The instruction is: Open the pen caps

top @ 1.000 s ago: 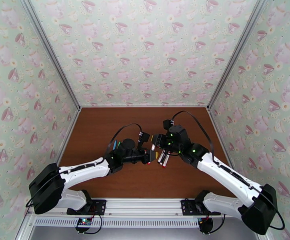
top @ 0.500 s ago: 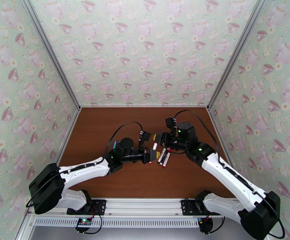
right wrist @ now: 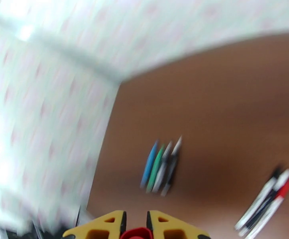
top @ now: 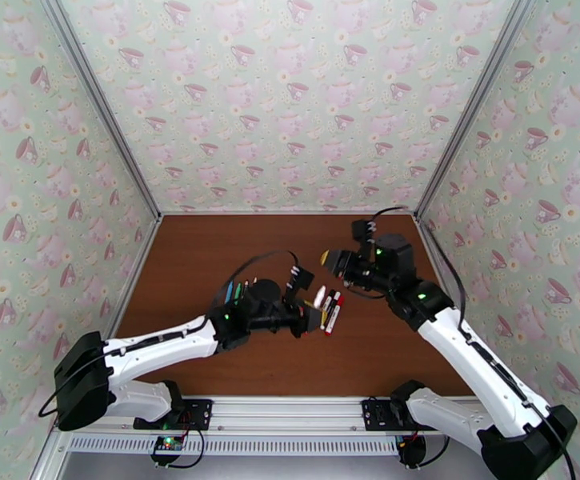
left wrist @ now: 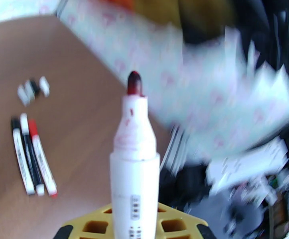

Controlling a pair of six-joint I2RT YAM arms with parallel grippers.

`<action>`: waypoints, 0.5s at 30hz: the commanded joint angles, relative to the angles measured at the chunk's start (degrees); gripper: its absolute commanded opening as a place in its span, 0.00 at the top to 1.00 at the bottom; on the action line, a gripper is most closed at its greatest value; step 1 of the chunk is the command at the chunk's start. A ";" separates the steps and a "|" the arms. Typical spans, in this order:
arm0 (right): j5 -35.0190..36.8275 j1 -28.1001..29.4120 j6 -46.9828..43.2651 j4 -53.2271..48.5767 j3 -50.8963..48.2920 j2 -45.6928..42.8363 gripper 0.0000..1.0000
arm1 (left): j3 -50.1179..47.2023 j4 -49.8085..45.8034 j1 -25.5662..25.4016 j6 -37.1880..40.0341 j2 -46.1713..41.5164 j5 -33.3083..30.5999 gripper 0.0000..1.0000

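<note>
My left gripper (top: 312,318) is shut on a white pen barrel (left wrist: 134,184), whose bare red tip (left wrist: 134,82) points up and away from the yellow fingers (left wrist: 172,224) in the left wrist view. From above, that pen (top: 319,296) sticks out toward the right arm. My right gripper (top: 327,258) hangs apart from it, up and to the right, shut on a red pen cap (right wrist: 136,234) that shows between its yellow fingers (right wrist: 104,226).
Three pens (top: 332,308) with black and red ends lie side by side on the brown table (top: 210,250), just right of the left gripper. Several more pens (right wrist: 160,166), blue, green and grey, lie by the left forearm. Four small blurred stubs (left wrist: 32,87) lie farther off.
The two grippers were close together over the pens. The right gripper has pulled away up and to the right with the red cap. The left gripper has shifted slightly right with the uncapped pen.
</note>
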 commanded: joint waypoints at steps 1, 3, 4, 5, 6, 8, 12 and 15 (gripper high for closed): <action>9.35 0.19 0.00 -1.55 2.62 -0.08 0.98 | 2.03 -8.38 -0.91 4.68 -0.85 -6.20 0.99; 8.21 -0.09 -1.17 -1.21 2.74 0.33 0.98 | 1.27 -7.19 -0.72 3.90 -1.34 -4.93 0.99; 6.91 -0.24 -2.09 -0.64 2.23 0.25 0.98 | 0.65 -6.21 -0.53 3.26 -1.80 -4.27 0.99; 4.74 -0.41 -3.43 0.08 1.42 0.15 0.97 | -0.06 -5.16 -0.13 2.50 -2.35 -3.48 0.99; 3.28 -0.58 -4.75 -0.16 0.91 0.20 0.96 | -0.57 -4.43 0.26 1.79 -3.02 -2.84 0.99; 1.38 -0.63 -8.21 -2.40 -0.56 0.01 0.95 | -2.18 -2.64 1.40 0.21 -4.61 -1.73 0.99; 3.62 -0.64 -12.02 -7.65 -5.83 -1.80 0.94 | -5.33 0.11 3.49 -1.77 -7.65 -0.76 0.99; 8.59 -0.57 -13.95 -13.52 -8.56 -1.96 0.94 | -6.90 0.24 5.50 -3.22 -9.38 -0.59 0.98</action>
